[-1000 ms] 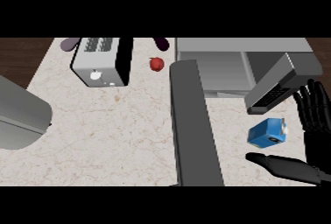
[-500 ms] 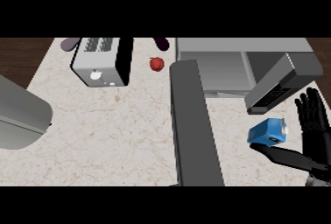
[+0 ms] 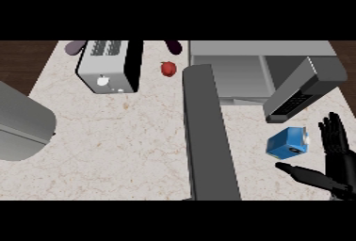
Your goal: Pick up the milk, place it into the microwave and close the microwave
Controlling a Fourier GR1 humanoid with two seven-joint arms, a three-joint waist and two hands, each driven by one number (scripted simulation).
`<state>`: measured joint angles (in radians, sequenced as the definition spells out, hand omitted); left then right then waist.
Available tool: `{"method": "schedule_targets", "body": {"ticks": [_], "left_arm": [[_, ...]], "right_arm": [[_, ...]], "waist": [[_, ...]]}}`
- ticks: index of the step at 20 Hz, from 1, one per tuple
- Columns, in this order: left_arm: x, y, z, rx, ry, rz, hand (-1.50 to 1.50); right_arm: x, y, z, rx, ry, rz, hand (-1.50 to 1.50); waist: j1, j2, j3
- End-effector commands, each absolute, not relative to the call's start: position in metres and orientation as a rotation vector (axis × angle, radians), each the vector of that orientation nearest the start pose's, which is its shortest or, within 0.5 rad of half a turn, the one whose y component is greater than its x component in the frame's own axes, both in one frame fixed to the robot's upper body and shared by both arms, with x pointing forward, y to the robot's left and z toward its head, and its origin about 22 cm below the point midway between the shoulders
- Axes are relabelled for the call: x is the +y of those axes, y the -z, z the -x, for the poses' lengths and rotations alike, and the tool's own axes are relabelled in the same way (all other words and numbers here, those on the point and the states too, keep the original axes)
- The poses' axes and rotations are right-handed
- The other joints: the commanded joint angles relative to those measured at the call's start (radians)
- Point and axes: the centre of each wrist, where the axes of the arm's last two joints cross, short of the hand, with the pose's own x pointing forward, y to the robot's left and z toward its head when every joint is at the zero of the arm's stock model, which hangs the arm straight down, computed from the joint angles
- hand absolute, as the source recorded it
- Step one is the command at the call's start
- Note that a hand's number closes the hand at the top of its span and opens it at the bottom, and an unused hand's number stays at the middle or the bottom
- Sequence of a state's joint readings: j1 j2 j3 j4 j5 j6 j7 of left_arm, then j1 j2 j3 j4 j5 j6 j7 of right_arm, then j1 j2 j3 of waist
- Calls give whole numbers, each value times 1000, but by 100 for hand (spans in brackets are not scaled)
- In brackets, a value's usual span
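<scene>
R hand (image 3: 341, 165) open, fingers straight, thumb spread: judged pre-grasp, holds nothing | milk (image 3: 287, 143) just left of palm, fwd of thumb, apart | microwave (image 3: 236, 75) ahead-left, door (image 3: 208, 141) open to take carton | L hand not seen

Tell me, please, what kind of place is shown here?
Most likely a kitchen counter. A silver toaster stands on the pale, stone-patterned worktop, a microwave sits at the back with its door open, and a blue milk carton is in front of it.
</scene>
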<state>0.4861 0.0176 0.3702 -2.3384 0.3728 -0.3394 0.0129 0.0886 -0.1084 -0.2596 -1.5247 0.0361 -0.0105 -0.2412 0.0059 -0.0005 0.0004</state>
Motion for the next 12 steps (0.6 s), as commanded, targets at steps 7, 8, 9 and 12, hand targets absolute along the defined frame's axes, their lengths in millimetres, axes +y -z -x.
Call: {"method": "schedule_targets", "body": {"ticks": [7, 8, 9, 12], "left_arm": [[320, -113, -85, -1960, -46, -44, -150], [332, -104, -83, -1960, -63, -52, -150], [323, -120, -82, -1963, -54, -71, -150], [332, -91, -91, -1962, -67, -53, -150]], "right_arm": [[-338, 93, -206, -1653, 75, 332, -150], [-330, 70, -221, -1662, 84, 350, -150], [-348, 79, -208, -1678, 67, 352, -150], [-356, 94, -207, -1671, 55, 365, -150]], "waist": [[6, 2, 1], [1, 0, 0], [0, 0, 0], [2, 0, 0]]}}
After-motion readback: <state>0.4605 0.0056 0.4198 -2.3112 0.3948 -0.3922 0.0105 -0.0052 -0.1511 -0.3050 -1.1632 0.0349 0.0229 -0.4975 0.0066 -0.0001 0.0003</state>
